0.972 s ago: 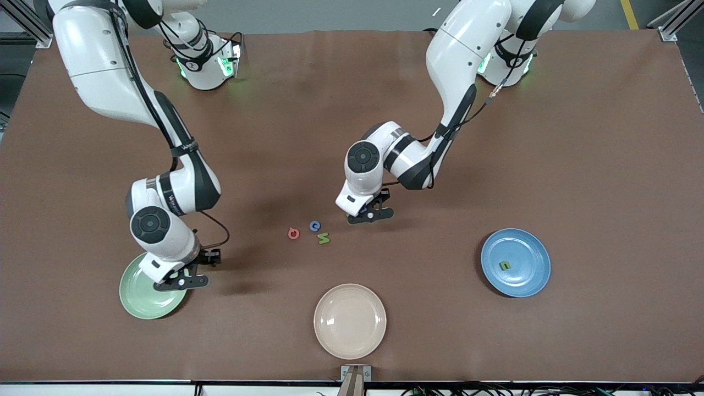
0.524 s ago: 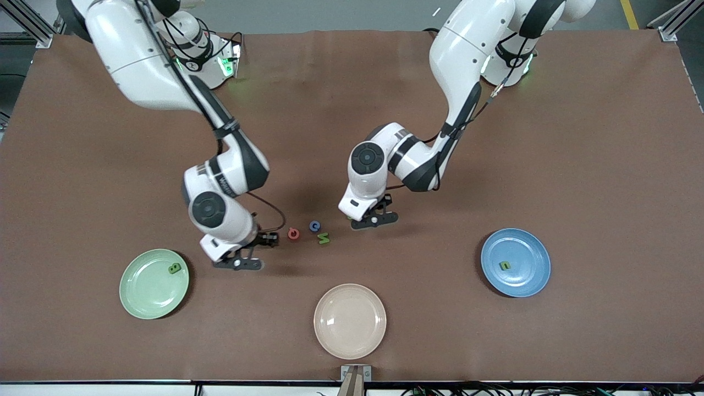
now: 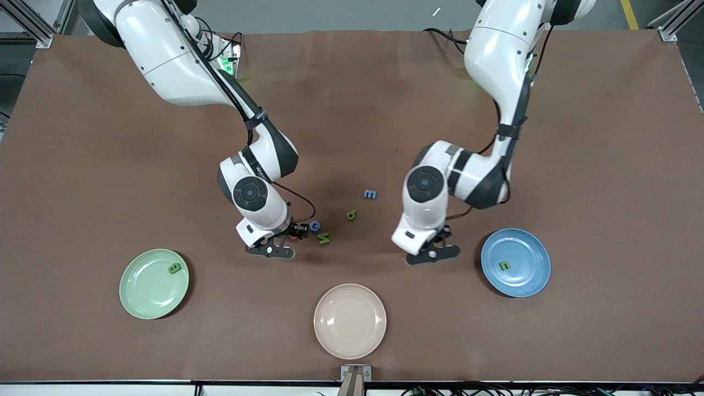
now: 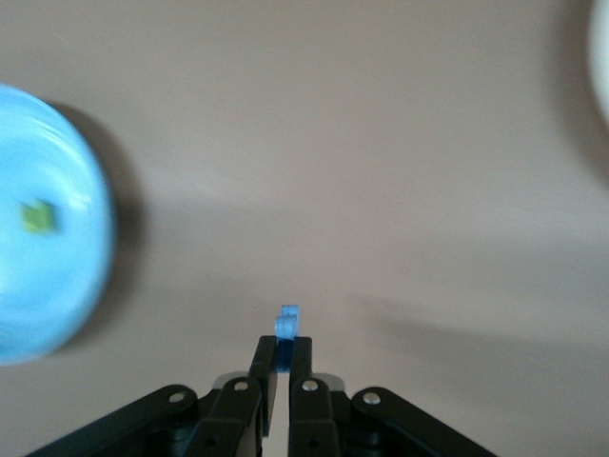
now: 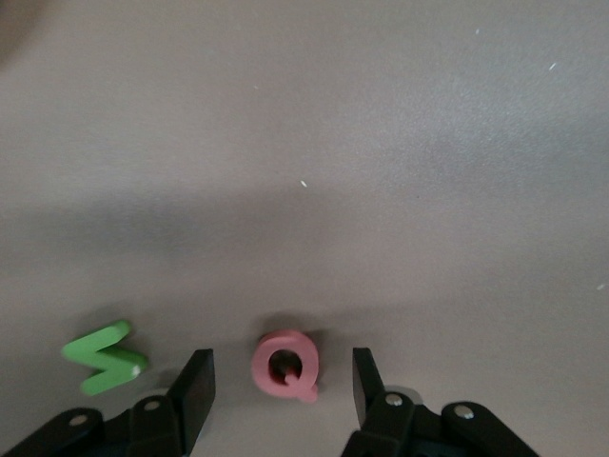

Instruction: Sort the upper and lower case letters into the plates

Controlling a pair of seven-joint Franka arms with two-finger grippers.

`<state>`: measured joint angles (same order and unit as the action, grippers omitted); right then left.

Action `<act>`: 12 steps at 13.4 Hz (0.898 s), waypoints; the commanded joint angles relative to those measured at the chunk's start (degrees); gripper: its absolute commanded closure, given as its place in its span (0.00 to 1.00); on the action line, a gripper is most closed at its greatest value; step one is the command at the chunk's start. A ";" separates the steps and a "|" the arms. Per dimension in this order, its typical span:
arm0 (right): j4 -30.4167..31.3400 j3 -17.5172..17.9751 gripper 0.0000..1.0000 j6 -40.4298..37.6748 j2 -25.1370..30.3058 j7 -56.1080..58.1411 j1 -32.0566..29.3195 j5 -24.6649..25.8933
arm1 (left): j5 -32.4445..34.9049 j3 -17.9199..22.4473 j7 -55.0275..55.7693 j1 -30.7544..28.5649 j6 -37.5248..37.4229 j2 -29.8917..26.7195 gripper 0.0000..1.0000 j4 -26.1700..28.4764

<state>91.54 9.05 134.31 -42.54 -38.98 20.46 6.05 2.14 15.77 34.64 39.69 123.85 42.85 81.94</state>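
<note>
The left gripper is pinching a small blue toy letter between nearly closed fingers, hanging over bare brown table beside the glossy medium-blue round plate, which is carrying a green letter. The right gripper is standing with fingers parted on either side of the chunky red letter Q, not touching it, near the table's middle. A green zigzag letter and a blue letter e are lying just beside it; a green letter and a blue letter are lying toward the robots' edge. The pale mint-green plate is holding a green B. A cream-beige plate is sitting near the camera-side edge.
</note>
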 commanded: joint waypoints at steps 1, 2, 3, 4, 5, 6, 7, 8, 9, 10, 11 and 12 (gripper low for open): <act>1.09 -0.18 0.33 1.65 -0.52 -0.40 0.11 -0.25 | 2.41 2.59 -8.60 -1.89 -3.16 -0.58 1.00 1.20; 1.18 -0.18 0.33 1.83 -0.70 -0.48 0.28 -0.34 | 3.64 2.95 -11.59 -3.64 -3.44 -0.58 0.99 1.46; 1.36 -0.18 0.33 1.92 -0.79 -0.48 0.55 -0.34 | 4.01 2.95 -14.57 -4.88 -3.44 -0.67 0.99 2.33; 1.53 -0.18 0.33 2.09 -1.05 -0.48 0.55 -0.34 | 4.01 3.04 -18.00 -6.28 -3.44 -0.75 0.99 2.69; 1.88 -0.18 0.34 2.18 -1.05 -0.48 0.55 -0.34 | 4.01 3.04 -20.29 -7.95 -3.53 -0.84 0.99 2.61; 2.06 -0.09 0.36 2.35 -1.05 -0.57 0.55 -0.34 | 4.01 3.04 -21.19 -8.66 -3.44 -0.67 0.99 2.69; 2.15 -0.09 0.42 2.27 -1.05 -0.57 0.55 -0.34 | 4.01 3.04 -21.20 -9.36 -3.44 -0.32 0.93 2.96; 2.15 -0.09 0.53 2.09 -1.05 -0.57 0.55 -0.34 | 4.01 3.04 -21.28 -9.55 -3.44 0.12 0.82 3.31; 2.15 -0.09 0.70 1.92 -1.05 -0.57 0.55 -0.34 | 4.97 3.04 -21.28 -9.90 -3.44 0.56 0.56 3.31; 2.15 -0.09 0.83 1.92 -1.05 -0.57 0.46 -0.34 | 6.37 2.95 -20.76 -10.59 -3.44 0.56 0.21 3.40; 2.15 -0.09 0.90 1.92 -1.05 -0.57 0.37 -0.34 | 6.38 2.78 -20.32 -10.60 -3.44 0.39 0.01 3.40; 2.06 -0.18 0.95 1.83 -1.05 -0.48 0.29 -0.34 | 6.21 2.60 -20.67 -10.17 -3.53 0.13 0.00 3.49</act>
<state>92.71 8.89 135.45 -43.70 -38.98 20.75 6.06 7.05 18.71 13.59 29.19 120.90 43.75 85.22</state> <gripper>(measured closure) 0.643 0.515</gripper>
